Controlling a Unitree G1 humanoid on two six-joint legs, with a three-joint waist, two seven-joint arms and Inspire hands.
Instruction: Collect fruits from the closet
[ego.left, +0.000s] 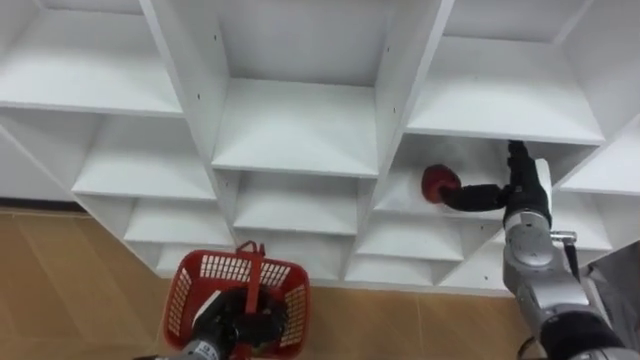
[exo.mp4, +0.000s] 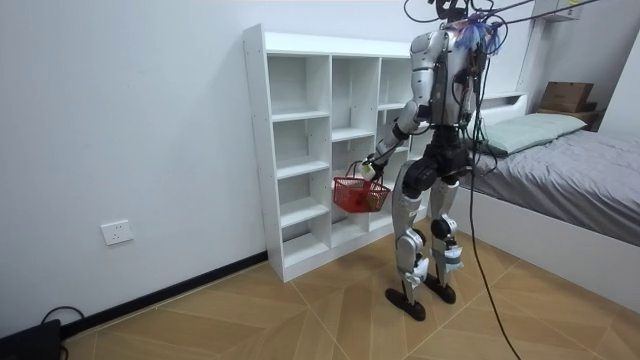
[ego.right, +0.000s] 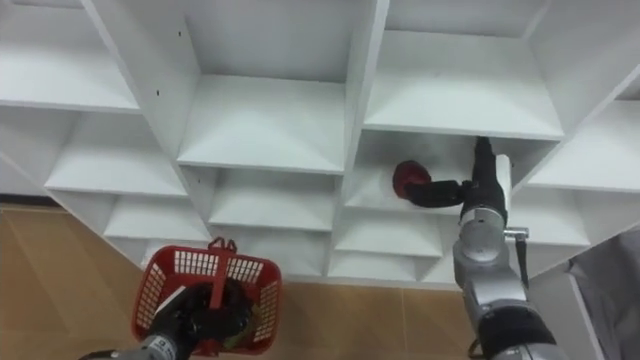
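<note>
Stands close up to the white cubby closet (ego.left: 296, 128) on a wood floor (ego.left: 70, 285), with a bed (exo.mp4: 575, 165) just behind in the room view. Reaches the right arm up and forward into a compartment right of the centre column, forearm nearly upright, wrist turned toward the robot's left. Reaches the round red fruit (ego.left: 436, 182) with the open right hand (ego.left: 478, 196), dark thumb at its right side, close to the compartment's left divider. Carries a red plastic basket (ego.left: 188, 292) low at the left, below the centre column, with the left hand (ego.left: 236, 328) closed round its upright handle (ego.left: 253, 272). Works under the shelf board above, which overhangs the raised wrist and top of the hand. Cannot make out the fruit's side behind the thumb. Cannot tell what lies in the basket behind the left hand beyond a dull yellowish patch. Loses the right elbow and left forearm at the lower edge of both eye views.
</note>
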